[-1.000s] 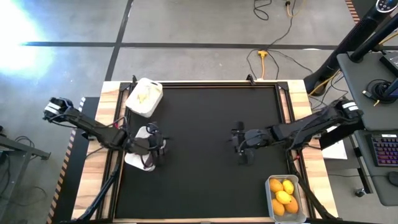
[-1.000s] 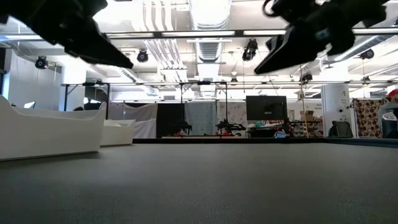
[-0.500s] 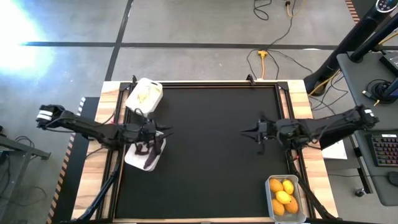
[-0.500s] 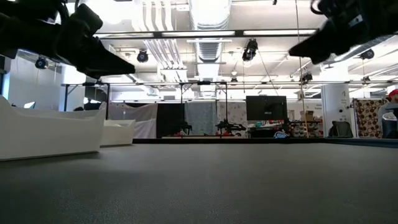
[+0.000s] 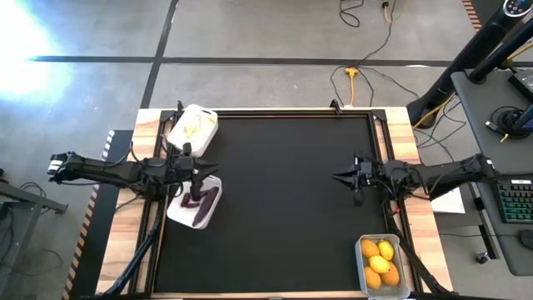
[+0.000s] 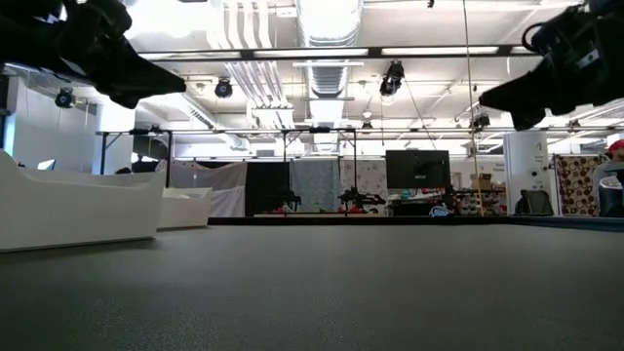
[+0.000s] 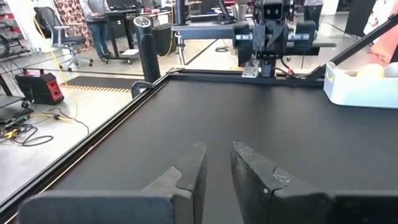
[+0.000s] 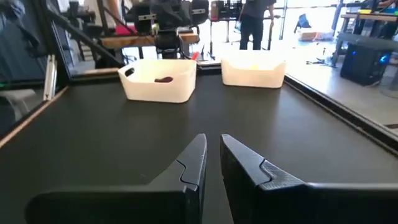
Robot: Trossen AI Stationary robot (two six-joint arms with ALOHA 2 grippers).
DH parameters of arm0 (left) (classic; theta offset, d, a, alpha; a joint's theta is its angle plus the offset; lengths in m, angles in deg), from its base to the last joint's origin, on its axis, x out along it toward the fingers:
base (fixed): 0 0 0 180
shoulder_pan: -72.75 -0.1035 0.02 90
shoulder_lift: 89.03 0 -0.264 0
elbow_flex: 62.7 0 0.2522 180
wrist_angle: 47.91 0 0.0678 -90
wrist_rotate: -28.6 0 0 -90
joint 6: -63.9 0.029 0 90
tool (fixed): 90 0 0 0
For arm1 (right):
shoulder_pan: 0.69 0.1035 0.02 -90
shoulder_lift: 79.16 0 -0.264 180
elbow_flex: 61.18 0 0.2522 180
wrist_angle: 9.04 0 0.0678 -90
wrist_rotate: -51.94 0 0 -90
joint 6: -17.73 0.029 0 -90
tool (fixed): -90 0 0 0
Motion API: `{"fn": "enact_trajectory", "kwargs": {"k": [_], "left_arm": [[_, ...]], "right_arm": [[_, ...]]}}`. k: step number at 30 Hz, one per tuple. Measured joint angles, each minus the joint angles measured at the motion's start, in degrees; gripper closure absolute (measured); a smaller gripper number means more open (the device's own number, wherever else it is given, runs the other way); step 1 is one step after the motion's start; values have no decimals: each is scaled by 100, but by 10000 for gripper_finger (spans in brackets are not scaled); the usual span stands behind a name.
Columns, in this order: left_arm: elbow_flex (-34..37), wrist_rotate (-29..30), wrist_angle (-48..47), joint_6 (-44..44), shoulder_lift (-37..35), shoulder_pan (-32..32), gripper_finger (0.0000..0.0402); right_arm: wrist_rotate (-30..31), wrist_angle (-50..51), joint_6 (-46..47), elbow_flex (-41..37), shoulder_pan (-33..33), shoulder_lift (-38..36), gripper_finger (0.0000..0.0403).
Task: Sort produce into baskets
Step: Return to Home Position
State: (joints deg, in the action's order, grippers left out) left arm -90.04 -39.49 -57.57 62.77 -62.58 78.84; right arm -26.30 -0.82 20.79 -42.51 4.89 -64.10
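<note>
L gripper: above the mat's left side, between the two white bins and by the lower one's rim. Off the surface in low view.
L fingers: drawn near together with a slim gap, nothing between them.
R gripper: above the mat's right side at mid-depth, well apart from every bin and raised.
R fingers: same, nearly touching and empty.
Top white bin: at the far-left corner of the table, partly over the mat's edge.
Garlic: pale lumps inside the top white bin; prob. several, count unclear from above.
Lower white bin: at the left edge, nearer the cam side, tilted a bit.
Eggplants: dark purple pcs lying inside the lower white bin.
Clear bin: near-right corner, on the mat.
Fruits: yellow and orange, packed in the clear bin and touching each other.
Mat: no loose produce on it in high view.
</note>
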Motion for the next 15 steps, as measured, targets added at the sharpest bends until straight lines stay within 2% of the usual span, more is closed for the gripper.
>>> {"fn": "enact_trajectory", "kwargs": {"k": [4,10,15], "left_arm": [[106,-46,-142,-123,-284,4,350],[621,-634,527,164,-373,9,350],[879,-612,602,134,-482,4,350]], "right_arm": [[-15,-360,229,-422,0,-23,365],[339,-226,374,-417,0,112,365],[471,230,1035,-417,0,253,365]]}}
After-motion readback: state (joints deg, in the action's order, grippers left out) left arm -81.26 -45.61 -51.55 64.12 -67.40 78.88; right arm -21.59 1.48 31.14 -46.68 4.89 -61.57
